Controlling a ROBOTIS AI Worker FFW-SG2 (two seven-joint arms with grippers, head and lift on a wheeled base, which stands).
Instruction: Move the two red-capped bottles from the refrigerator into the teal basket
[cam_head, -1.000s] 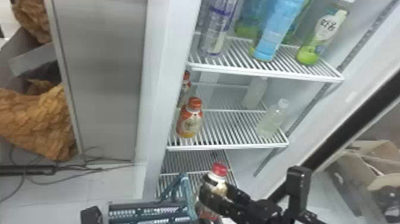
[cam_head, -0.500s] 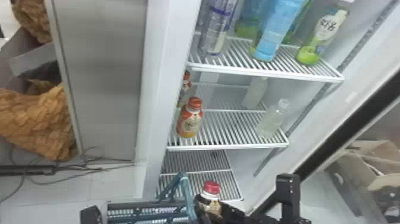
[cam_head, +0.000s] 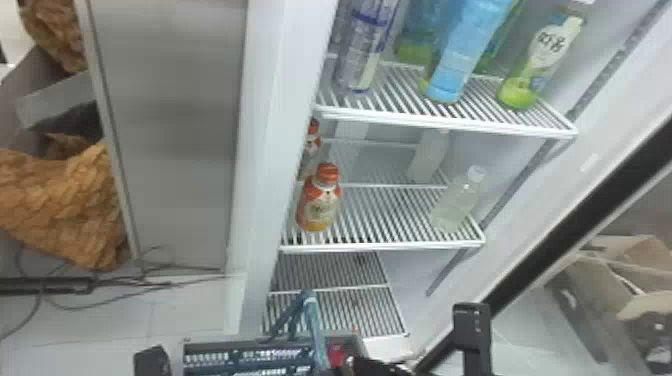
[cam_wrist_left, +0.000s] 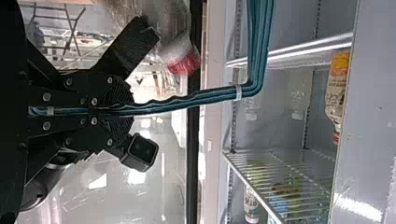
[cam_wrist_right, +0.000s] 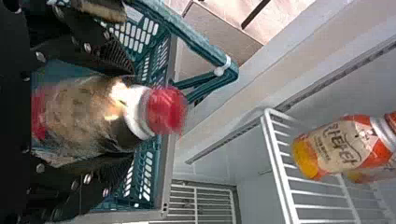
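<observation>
Well, we have a red-capped bottle in the right tool, its black fingers opening on both sides of the body and its cap sticking out past them. We see it at the right end of the teal basket, close to the raised handle, though we cannot tell whether its base touches anything. The left tool is narrowed onto that same handle, which runs out between its fingers. On the middle shelf, another bottle with an orange-red cap stands upright by the front left corner, and we find one more like it farther back along the left edge. A pale bottle stands near the front right corner, with a cloudy one behind it. Above, the upper shelf carries a clear bottle with purple print toward its left edge, a blue bottle by the front edge and a green bottle toward the front right corner.
</observation>
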